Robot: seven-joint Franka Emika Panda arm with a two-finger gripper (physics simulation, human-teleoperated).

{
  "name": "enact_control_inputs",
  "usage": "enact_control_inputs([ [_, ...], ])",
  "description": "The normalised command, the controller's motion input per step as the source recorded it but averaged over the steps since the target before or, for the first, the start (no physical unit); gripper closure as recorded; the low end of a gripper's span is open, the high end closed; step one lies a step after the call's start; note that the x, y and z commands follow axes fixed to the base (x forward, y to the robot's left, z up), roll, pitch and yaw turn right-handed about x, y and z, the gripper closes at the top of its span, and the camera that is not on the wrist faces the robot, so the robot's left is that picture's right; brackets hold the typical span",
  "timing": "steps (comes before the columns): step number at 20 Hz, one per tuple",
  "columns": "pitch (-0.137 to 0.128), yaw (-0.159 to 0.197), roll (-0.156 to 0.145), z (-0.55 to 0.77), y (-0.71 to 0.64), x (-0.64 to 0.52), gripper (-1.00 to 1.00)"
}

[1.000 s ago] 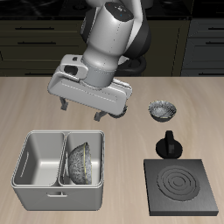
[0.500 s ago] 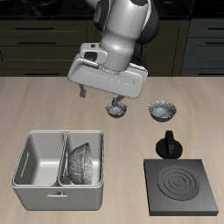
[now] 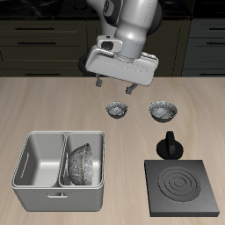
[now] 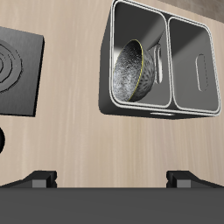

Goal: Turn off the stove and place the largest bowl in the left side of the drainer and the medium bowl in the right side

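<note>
The gripper [image 3: 114,85] hung spread, empty. The medium bowl [image 3: 163,110] lay frontward, toward the stove [image 3: 183,188] (the tiny bowl [image 3: 117,110] sat nearer).

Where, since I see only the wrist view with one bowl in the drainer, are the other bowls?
Observer: Two stand on the table behind the stove's knob, side by side and apart.
Operator: Which one is the medium bowl?
Observer: The medium bowl is the one straight behind the knob; the smallest bowl is beside it.
Operator: And the gripper?
Observer: The gripper hangs open and empty, closer to the smallest bowl.
</note>
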Motion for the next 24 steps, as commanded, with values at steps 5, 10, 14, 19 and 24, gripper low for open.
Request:
enact_control_inputs([
  [5, -0.029, 0.066, 0.051, -0.27, 0.52, -0.78, -1.0],
  [10, 0.033, -0.042, 0.028, -0.26, 0.27, -0.47, -1.0],
  [14, -0.031, -0.036, -0.025, -0.14, 0.09, -0.41, -1.0],
  [19, -0.011, -0.029, 0.01, -0.15, 0.09, -0.32, -1.0],
  [24, -0.012, -0.02, 0.041, -0.12, 0.25, -0.29, -1.0],
])
